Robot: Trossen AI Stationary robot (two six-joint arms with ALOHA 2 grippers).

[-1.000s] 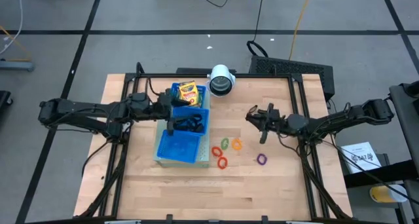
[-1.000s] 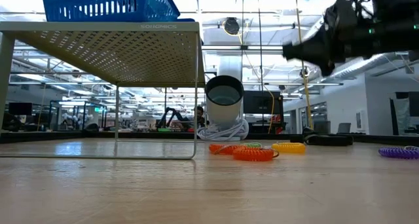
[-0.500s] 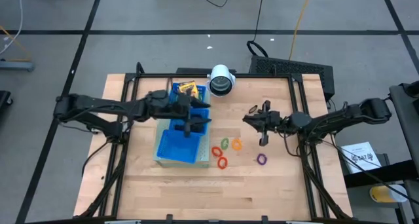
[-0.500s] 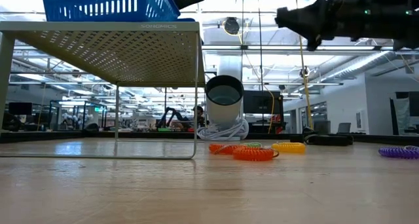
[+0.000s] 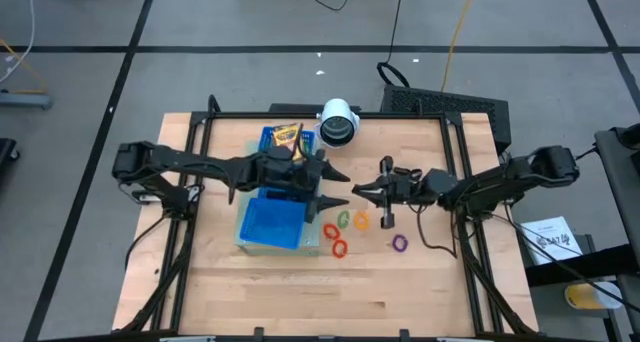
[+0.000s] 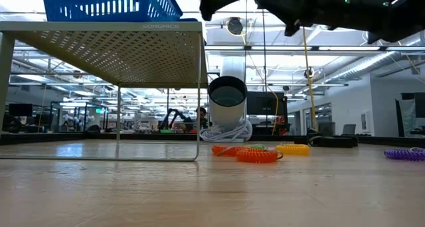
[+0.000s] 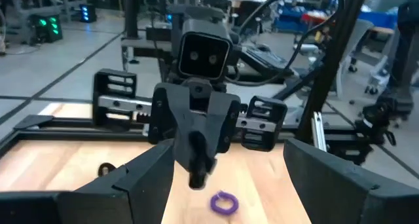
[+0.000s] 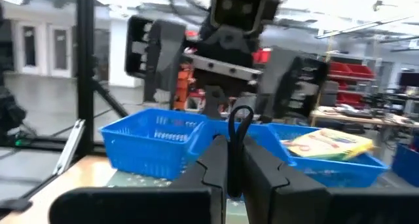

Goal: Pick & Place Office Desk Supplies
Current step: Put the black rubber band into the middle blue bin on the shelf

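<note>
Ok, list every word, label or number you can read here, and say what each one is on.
"SONGMICS": on the front edge of the metal mesh stand that carries the blue tray.
Crayon box: the printing is too blurred to read.
White sheet beside the table: the print is too small to read.
Nothing else is legible.

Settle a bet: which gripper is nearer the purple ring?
Right. The right gripper hovers just up-left of the purple ring; the left gripper is farther left, beside the tray.
</note>
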